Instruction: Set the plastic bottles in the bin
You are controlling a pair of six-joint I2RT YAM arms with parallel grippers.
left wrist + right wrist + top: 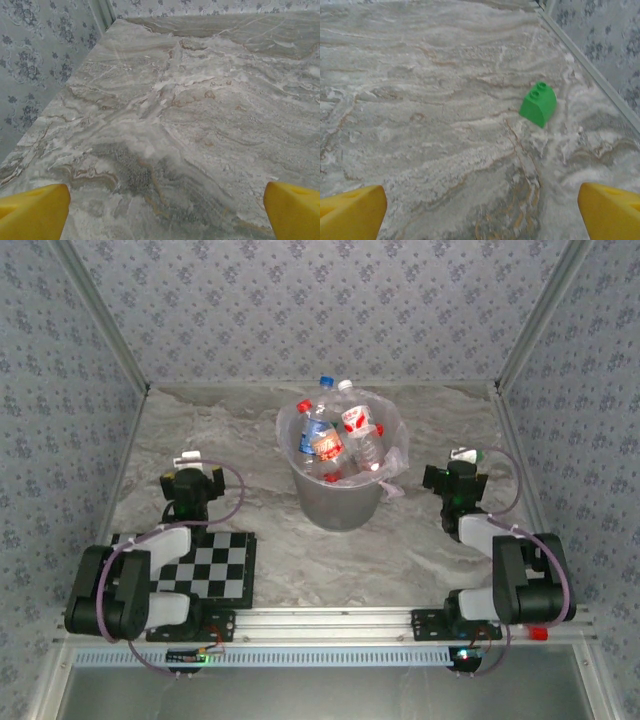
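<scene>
The grey bin (340,502), lined with a crinkly clear bag, stands mid-table and holds several plastic bottles (322,438) with red and blue labels, their caps poking above the rim. My left gripper (190,462) hovers left of the bin, open, its yellow fingertips (32,210) wide apart over bare marble. My right gripper (466,458) sits right of the bin, also open, its yellow fingertips (350,212) spread with nothing between them.
A small green block (539,104) lies on the marble ahead of the right gripper, near the right wall; the same green block (479,454) peeks out beside the gripper from above. A checkerboard plate (215,565) lies by the left arm's base. Patterned walls enclose the table.
</scene>
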